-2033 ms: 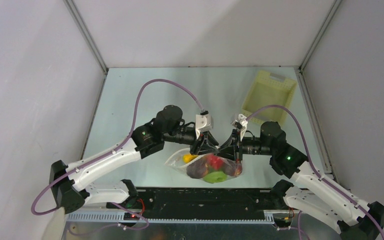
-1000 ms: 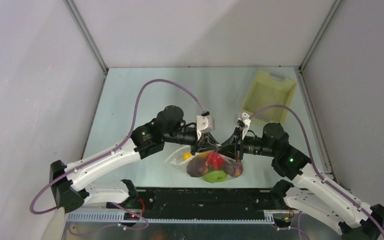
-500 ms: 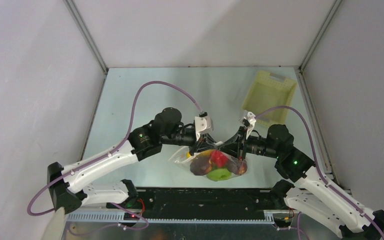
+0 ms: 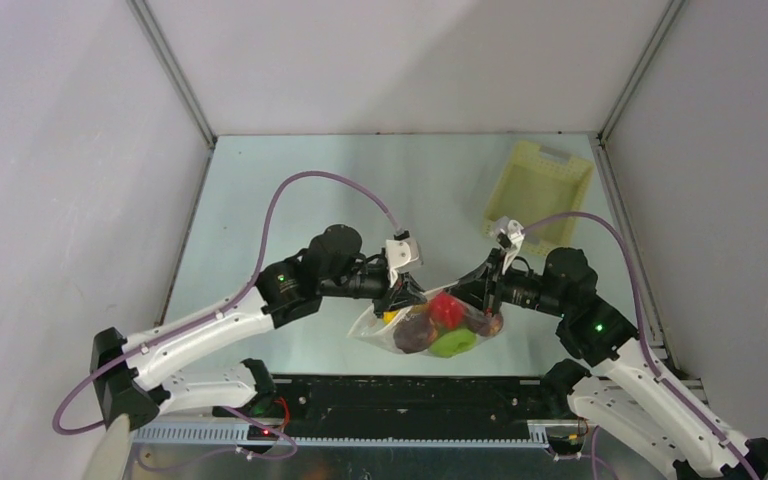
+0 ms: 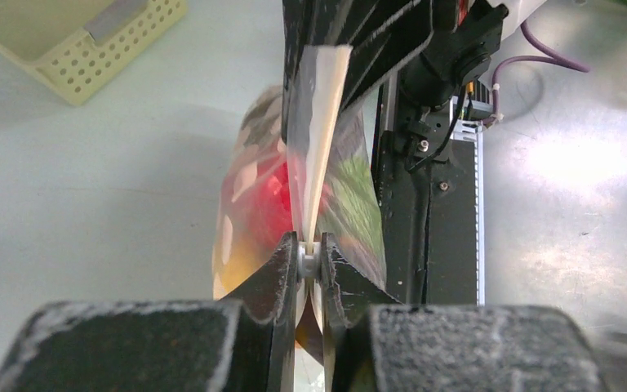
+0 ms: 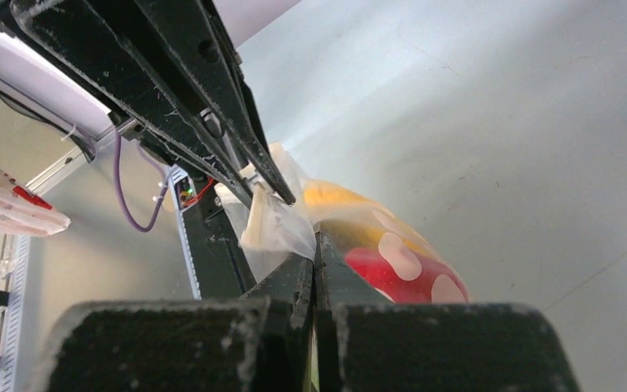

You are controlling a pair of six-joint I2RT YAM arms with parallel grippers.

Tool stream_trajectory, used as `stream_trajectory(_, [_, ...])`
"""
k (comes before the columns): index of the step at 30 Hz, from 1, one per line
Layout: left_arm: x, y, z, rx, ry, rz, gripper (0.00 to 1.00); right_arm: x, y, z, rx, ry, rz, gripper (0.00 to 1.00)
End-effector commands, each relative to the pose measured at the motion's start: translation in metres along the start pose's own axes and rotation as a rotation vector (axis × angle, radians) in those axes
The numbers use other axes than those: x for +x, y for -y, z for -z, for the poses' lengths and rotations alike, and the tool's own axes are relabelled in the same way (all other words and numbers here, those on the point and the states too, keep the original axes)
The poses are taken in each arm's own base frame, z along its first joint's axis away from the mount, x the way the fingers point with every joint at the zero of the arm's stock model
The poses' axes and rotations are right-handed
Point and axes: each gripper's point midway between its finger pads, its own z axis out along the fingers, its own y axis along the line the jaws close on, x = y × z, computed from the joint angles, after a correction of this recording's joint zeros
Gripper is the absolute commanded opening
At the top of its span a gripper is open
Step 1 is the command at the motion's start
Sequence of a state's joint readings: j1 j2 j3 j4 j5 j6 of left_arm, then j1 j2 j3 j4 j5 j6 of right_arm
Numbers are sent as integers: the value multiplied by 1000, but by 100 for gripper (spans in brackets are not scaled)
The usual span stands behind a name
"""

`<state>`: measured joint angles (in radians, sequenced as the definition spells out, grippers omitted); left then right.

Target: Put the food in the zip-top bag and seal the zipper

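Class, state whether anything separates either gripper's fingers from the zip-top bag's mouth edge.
The zipper's slider does, at the left gripper. The left gripper holds the slider, and the right gripper pinches the mouth edge of the zip-top bag directly.

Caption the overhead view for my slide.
The left gripper holds the zipper slider and the right gripper pinches the mouth edge of a clear bag of toy food; a yellow basket sits far right.

Glossy crinkled plastic bag (image 4: 372, 324); matt table (image 4: 290, 195)
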<state>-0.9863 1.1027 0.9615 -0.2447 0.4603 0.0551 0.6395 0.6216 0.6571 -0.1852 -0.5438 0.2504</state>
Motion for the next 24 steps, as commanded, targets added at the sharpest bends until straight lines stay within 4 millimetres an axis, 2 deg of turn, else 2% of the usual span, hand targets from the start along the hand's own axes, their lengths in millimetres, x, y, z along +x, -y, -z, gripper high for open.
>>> stream_trajectory(1, [23,4,10,-19,-57,74,0,-49,-1,10,36,154,75,0])
stream_trajectory(24, [56,14,22,-48,-103,243,0,-58,41,30,204,198,31,0])
